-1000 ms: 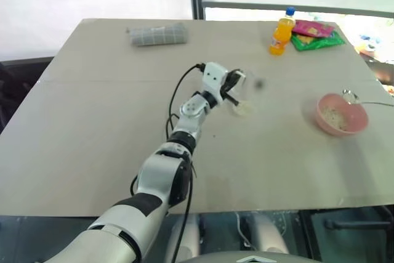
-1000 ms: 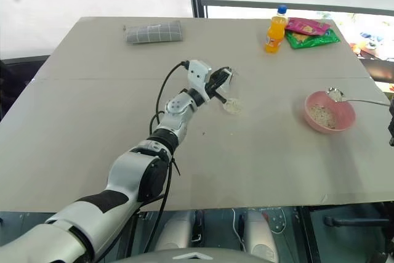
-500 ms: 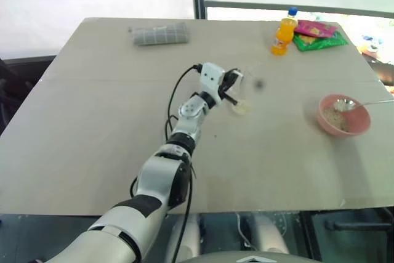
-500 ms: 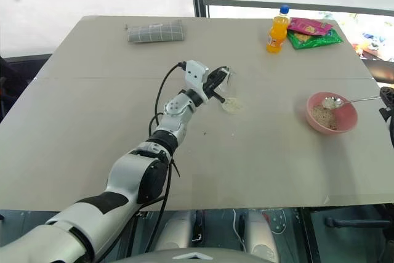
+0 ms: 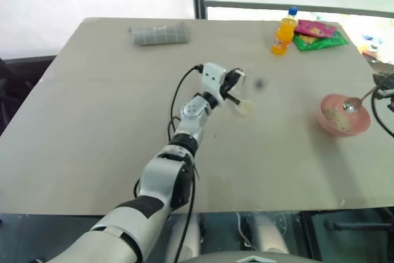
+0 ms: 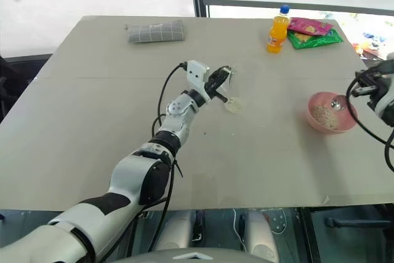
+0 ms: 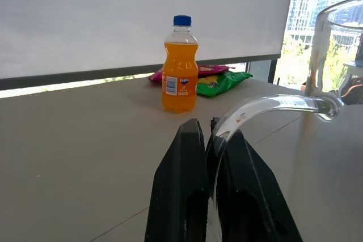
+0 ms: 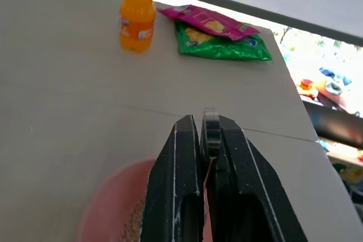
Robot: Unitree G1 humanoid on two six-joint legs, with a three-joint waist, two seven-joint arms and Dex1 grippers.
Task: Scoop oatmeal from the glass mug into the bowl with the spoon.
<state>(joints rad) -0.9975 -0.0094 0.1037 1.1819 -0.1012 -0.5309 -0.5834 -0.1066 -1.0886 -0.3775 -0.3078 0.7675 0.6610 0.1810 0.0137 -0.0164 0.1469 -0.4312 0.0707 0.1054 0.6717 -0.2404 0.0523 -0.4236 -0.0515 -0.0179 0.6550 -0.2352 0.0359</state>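
Spoon (image 5: pixel 357 101) tip had just dipped into bowl (image 5: pixel 343 115) | right gripper (image 8: pixel 205 140) clamped on its handle | left gripper (image 7: pixel 208 140) clamped on glass mug (image 7: pixel 329 66) handle | scoop delivered.

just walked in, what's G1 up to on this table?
It is moving oatmeal by spoon. The left tool is shut on the glass mug by its handle, mid-table. The right tool is shut on the spoon, whose tip is in the pink bowl. Oatmeal already lies in the bowl.
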